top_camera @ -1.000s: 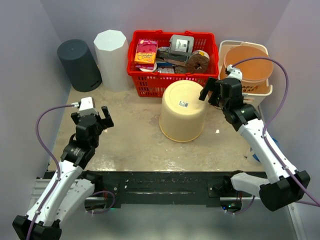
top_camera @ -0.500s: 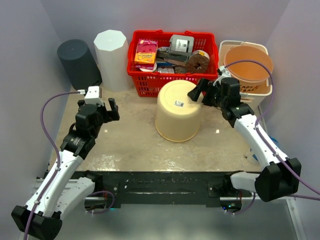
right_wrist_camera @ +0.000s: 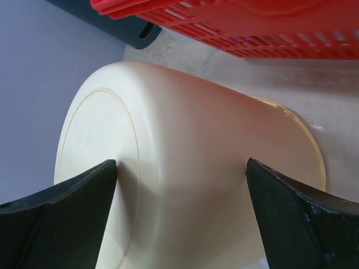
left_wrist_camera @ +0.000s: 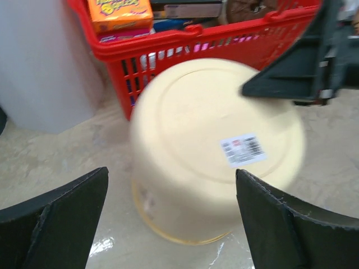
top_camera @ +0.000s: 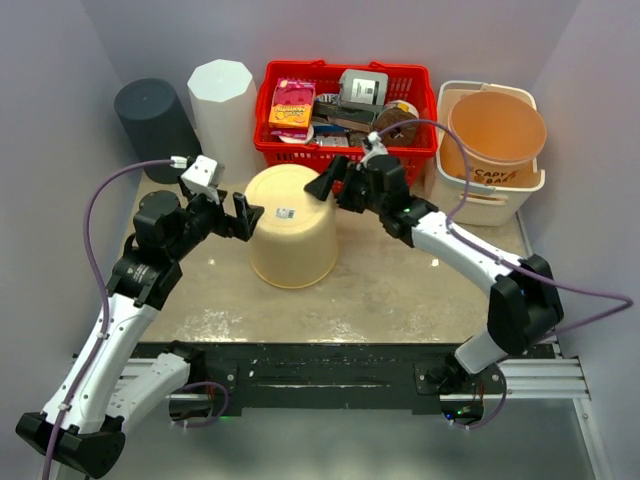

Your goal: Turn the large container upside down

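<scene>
**Large container** (top_camera: 292, 235): cream bucket, mouth down on the bench (top_camera: 420, 290), its labelled base facing up. It sits left of centre, towards the far edge, just in front of the front left corner of the red basket (top_camera: 335, 168). It is not yet inverted.

**Grippers.** The left gripper (top_camera: 232, 218) is at the container's left flank, jaws fully spread and holding nothing. The right gripper (top_camera: 333, 192) is at the upper right shoulder of the base, jaws likewise wide and empty. Whether either finger touches the wall cannot be told; the left wrist view is blurred.

**Surroundings.** A white cylinder (top_camera: 222, 110) and a dark cylinder (top_camera: 155, 125) stand at the far left corner. A white tub (top_camera: 490, 185) with an orange bucket (top_camera: 497, 128) inside stands at the far right.

**Likely faults.**
- Slip: the wall is smooth and tapered, and the body looks as wide as either jaw span, so a pinch may slide off.
- Runaway: once tipped on its side, the round body could roll towards the basket or the cylinders.
- Uneven push: one arm leading would shove the container across the bench rather than rotate it.
- Arm contact: both grippers work close together over the base.
</scene>
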You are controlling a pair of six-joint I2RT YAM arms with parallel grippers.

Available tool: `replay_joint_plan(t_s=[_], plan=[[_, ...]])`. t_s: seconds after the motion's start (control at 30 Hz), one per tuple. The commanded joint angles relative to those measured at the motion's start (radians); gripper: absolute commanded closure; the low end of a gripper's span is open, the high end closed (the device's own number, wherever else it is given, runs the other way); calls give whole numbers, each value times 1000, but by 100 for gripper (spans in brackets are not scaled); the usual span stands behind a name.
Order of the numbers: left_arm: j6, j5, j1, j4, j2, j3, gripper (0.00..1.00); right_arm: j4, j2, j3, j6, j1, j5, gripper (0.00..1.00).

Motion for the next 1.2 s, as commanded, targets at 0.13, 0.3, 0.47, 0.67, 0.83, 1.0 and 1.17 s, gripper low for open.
replay_joint_plan(t_s=[0.13,0.3,0.47,0.67,0.83,1.0,1.17], plan=[[36,355,6,-5,-12,146,0,169,204,290,47,73,-104,1],[26,363,-17,-19,48,180,1,-145,114,474,-202,17,103,1],[60,147,-123,-11,95,212,0,-267,-30,393,-203,-130,200,1],[118,-153,-336,-88,268,323,1,-289,-201,217,-202,-175,244,1],[164,-422,-467,-122,359,387,1,-316,-279,109,-200,-175,271,1],[163,-584,-546,-161,446,404,1,-307,-322,22,-161,-177,237,1],[155,-650,-557,-172,465,366,0,-310,-339,-18,-147,-177,231,1]])
